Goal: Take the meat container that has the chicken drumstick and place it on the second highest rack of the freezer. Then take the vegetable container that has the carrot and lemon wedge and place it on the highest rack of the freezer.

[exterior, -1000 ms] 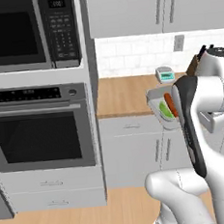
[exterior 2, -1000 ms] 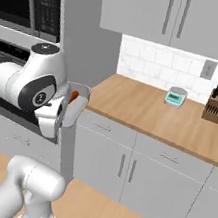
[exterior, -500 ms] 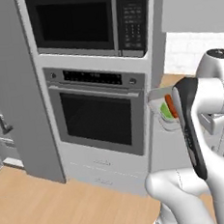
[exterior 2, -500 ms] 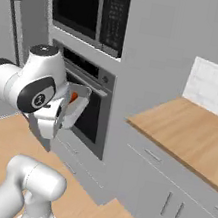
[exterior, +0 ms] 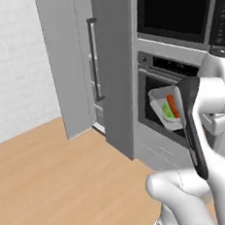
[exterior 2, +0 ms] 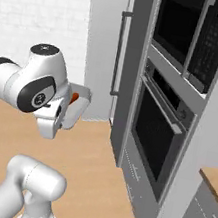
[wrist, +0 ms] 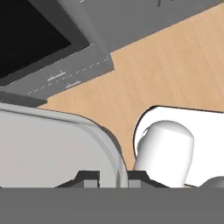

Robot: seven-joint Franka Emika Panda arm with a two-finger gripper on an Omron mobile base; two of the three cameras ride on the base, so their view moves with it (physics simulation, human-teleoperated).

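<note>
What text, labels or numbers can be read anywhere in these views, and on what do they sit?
None can be read.
Microwave keypad: pale marks, too small and blurred to read.
Oven control strip: faint marks, unreadable.
Container with carrot and lemon wedge: no label visible.
Freezer: no lettering visible.

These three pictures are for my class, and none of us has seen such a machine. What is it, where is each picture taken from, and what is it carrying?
It is a rendered kitchen with a white robot arm on a driving base. Two cameras ride behind the arm, left and right; a third sits on its hand. The gripper is shut on the rim of a vegetable container, a pale tray holding the carrot and the green lemon wedge. Ahead stand a wall oven and the tall grey freezer with its bar handle. The floor is wood.
</note>
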